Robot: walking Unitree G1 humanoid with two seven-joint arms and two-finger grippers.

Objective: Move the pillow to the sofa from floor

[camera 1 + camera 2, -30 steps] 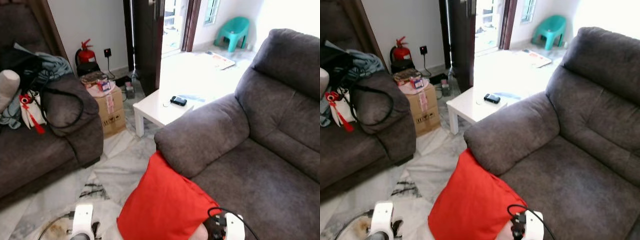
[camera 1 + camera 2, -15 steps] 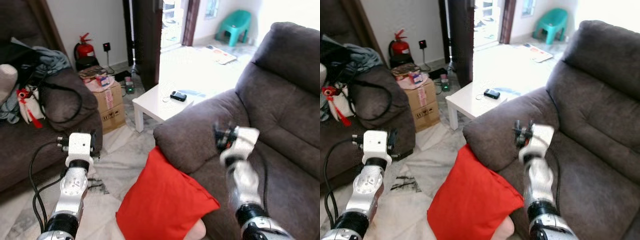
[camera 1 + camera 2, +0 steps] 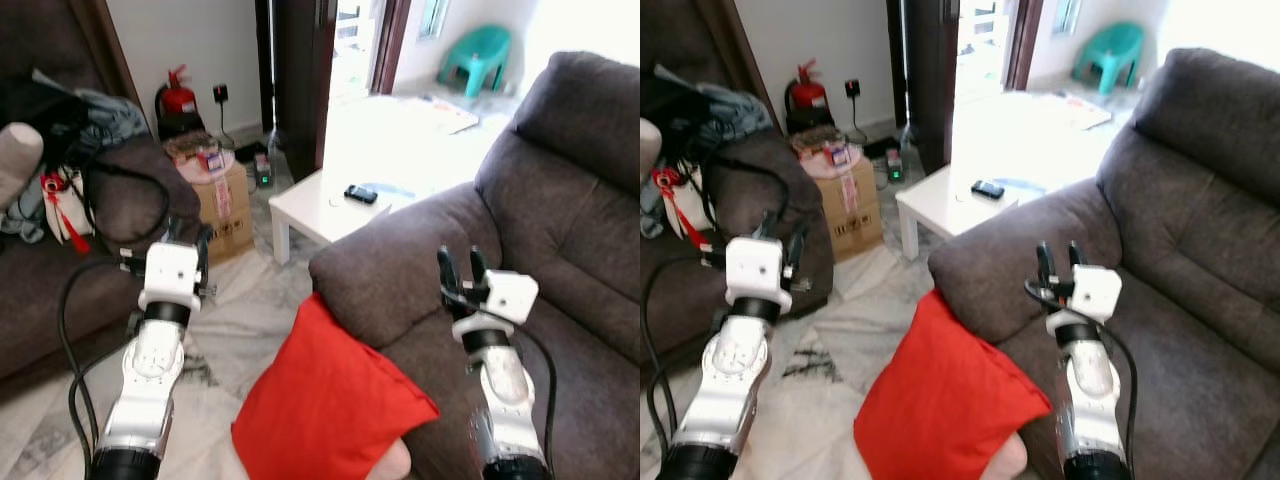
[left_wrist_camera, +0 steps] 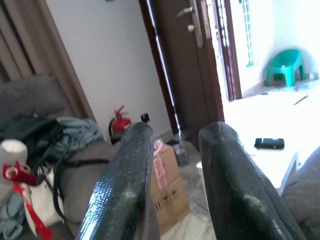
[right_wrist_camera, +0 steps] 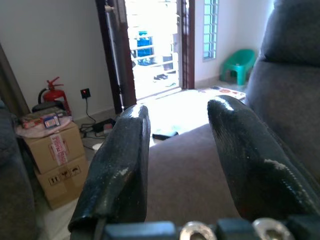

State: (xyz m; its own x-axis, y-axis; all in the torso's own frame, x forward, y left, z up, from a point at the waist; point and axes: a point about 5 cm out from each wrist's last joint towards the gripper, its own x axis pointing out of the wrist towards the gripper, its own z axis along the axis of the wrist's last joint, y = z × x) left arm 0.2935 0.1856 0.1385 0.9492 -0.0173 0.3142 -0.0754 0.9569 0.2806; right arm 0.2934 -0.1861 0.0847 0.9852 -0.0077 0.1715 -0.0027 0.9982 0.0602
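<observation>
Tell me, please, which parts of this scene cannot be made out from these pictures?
- Red pillow: its lower corner is cut off by the bottom edge of both eye views, so its contact with the floor is unseen.
- Room beyond the doorway: washed out by glare.
- Left gripper: its fingers sit behind its white housing in the eye views.

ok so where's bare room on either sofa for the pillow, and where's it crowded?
Free: the right sofa, its seat bare from the armrest back to the backrest. The red pillow leans on the floor against its front. Crowded: the left sofa, with bags and clothes piled on it. The white table holds a phone.
</observation>
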